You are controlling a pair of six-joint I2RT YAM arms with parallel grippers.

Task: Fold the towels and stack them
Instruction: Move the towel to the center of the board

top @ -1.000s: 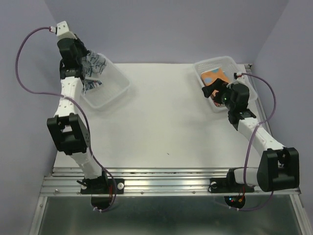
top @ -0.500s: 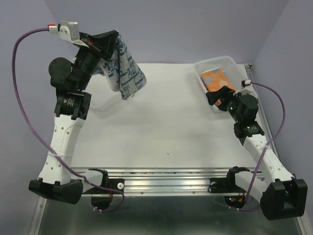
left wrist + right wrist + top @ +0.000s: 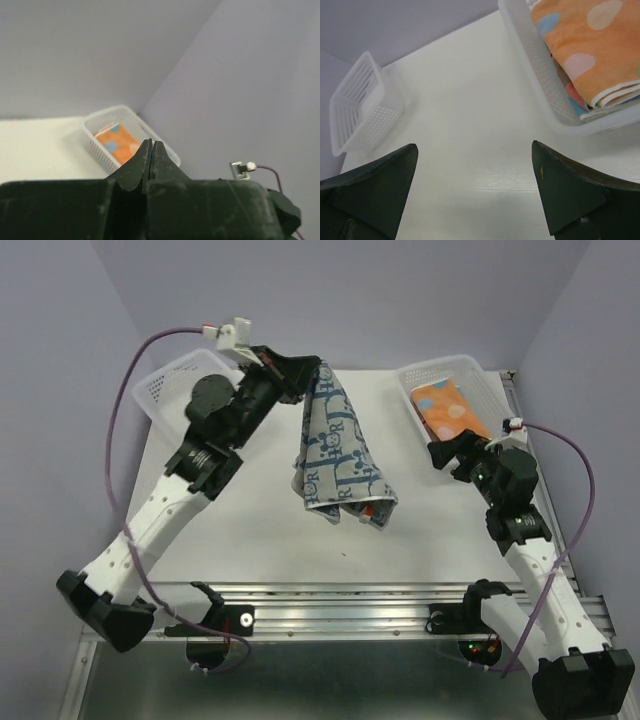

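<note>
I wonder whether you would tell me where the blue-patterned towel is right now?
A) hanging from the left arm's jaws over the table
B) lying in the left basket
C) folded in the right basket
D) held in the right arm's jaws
A: the blue-patterned towel dangles from the left arm's shut jaws over the table, while the right arm's jaws stand open and empty.

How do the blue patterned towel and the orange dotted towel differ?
The blue towel hangs unfolded from the left gripper; the orange towel lies folded in the right basket. The blue towel has a dark print on pale ground, the orange towel pale dots. Both are printed cloths.
</note>
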